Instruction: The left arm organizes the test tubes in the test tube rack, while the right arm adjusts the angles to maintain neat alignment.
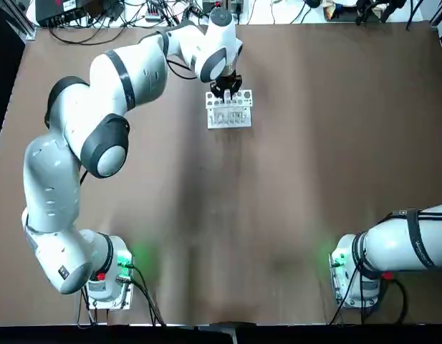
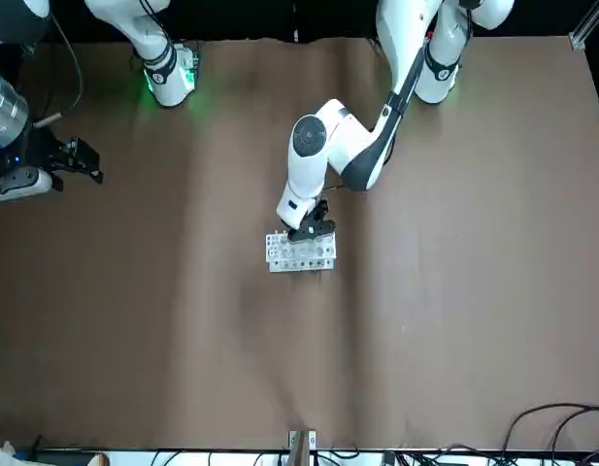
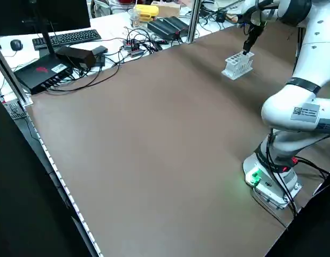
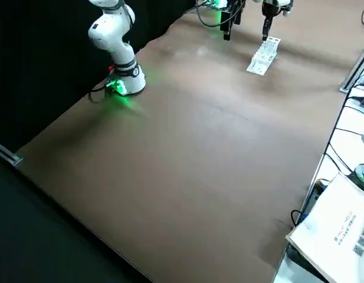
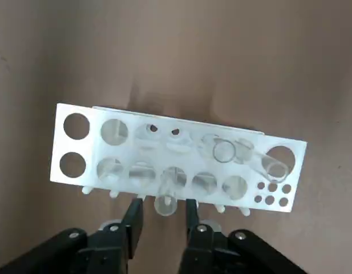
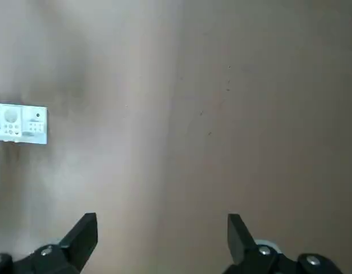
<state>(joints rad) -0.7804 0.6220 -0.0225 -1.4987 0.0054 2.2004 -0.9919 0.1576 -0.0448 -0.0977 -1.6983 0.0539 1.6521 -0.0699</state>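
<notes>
Fingers (image 5: 134, 225) parted, test tube (image 5: 166, 200) between

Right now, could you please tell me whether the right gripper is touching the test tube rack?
Apart: the right wrist view shows bare table between gripper and rack.

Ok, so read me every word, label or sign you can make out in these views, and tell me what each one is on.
None can be read with certainty.
Too small: the label on the left arm.
Too small: the white sticker on the black box.
Too small: characters and square codes on the white package.
</notes>
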